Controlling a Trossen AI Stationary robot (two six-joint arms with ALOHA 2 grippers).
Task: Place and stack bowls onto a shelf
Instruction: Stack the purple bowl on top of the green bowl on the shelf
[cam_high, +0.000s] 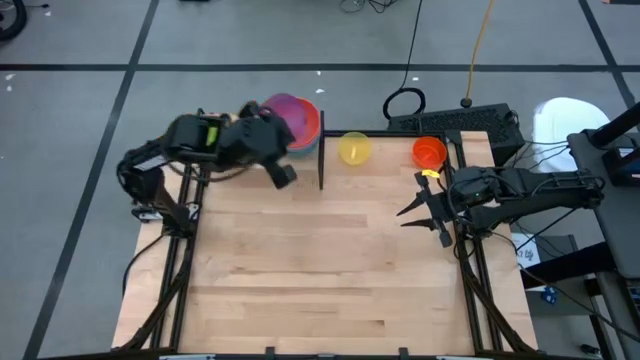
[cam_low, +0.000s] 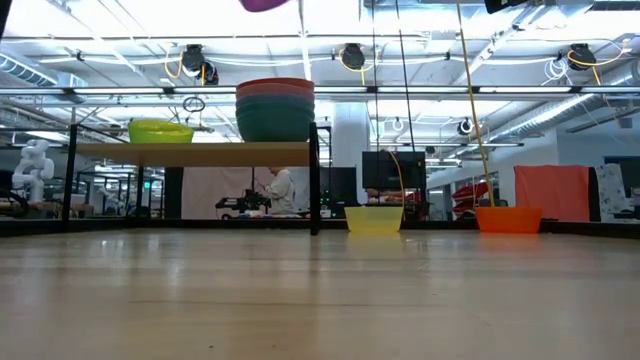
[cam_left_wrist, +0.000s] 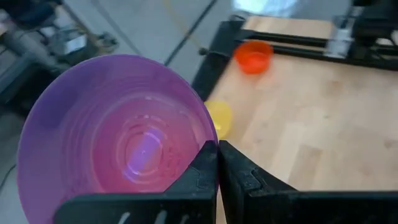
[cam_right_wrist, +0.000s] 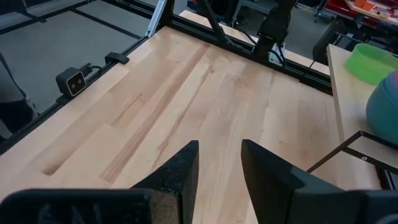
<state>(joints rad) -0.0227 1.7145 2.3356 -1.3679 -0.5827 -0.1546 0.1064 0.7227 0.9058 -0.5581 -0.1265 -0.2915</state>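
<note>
L gripper (cam_left_wrist: 217, 163) w/ purple bowl (cam_left_wrist: 118, 130)

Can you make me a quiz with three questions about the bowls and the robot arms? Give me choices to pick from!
1. Where is the green bowl?
A. on the shelf
B. on the table
C. on the floor

2. How many bowls sit on the table itself?
A. none
B. two
C. five

3. What is the left gripper doing?
A. hanging open
B. shut on the purple bowl
C. shut on the orange bowl

Answers:
1. A: the low view shows it on the shelf, left of the stack of big bowls.
2. B: only the yellow bowl and the orange bowl rest on the table.
3. B: the left wrist view shows its fingers pinched on the rim of the purple bowl, lifted over the shelf. The right gripper waits open over the table.
</note>
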